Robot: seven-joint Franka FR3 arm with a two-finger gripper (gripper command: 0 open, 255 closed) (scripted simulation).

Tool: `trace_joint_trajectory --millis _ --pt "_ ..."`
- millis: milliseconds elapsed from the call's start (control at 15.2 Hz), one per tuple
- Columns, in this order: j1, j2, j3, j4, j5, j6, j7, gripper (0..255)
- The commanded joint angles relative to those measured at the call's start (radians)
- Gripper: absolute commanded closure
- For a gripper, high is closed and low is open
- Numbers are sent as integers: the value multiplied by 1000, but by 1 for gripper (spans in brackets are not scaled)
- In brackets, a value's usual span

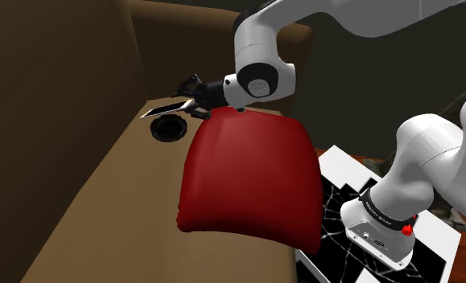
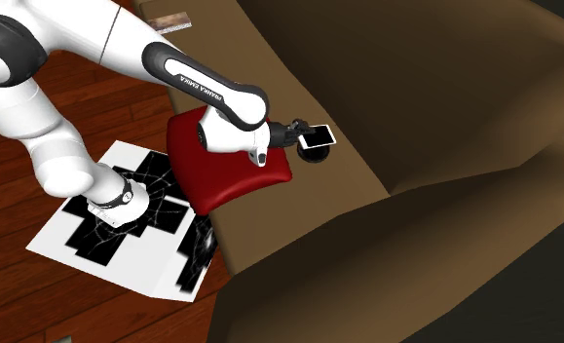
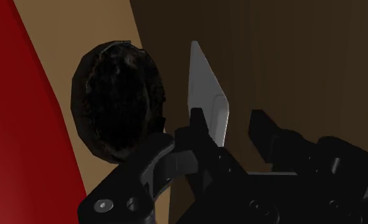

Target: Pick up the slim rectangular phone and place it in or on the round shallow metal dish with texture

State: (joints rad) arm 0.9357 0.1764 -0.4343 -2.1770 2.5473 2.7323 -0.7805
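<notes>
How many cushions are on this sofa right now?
1. A red cushion lies on the brown sofa seat, beside the dark round dish, near which the gripper is letting go of the phone. The arm could hide another.

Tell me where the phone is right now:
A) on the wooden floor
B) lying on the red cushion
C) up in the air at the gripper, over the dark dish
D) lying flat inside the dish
C: the phone sits at the tip of the gripper, clear of the sofa seat and just above the dark round dish, beside the red cushion.
</notes>
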Motion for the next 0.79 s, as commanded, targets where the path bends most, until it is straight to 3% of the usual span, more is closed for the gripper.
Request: trace_joint_trajectory --millis 0,264,528,726 --pt "0 0 0 0 0 0 0 0" --pt "0 0 0 0 0 0 0 0" --pt "2 -166 -13 -133 -15 34 -51 0" --pt "2 -166 -13 -133 -15 34 -51 0"
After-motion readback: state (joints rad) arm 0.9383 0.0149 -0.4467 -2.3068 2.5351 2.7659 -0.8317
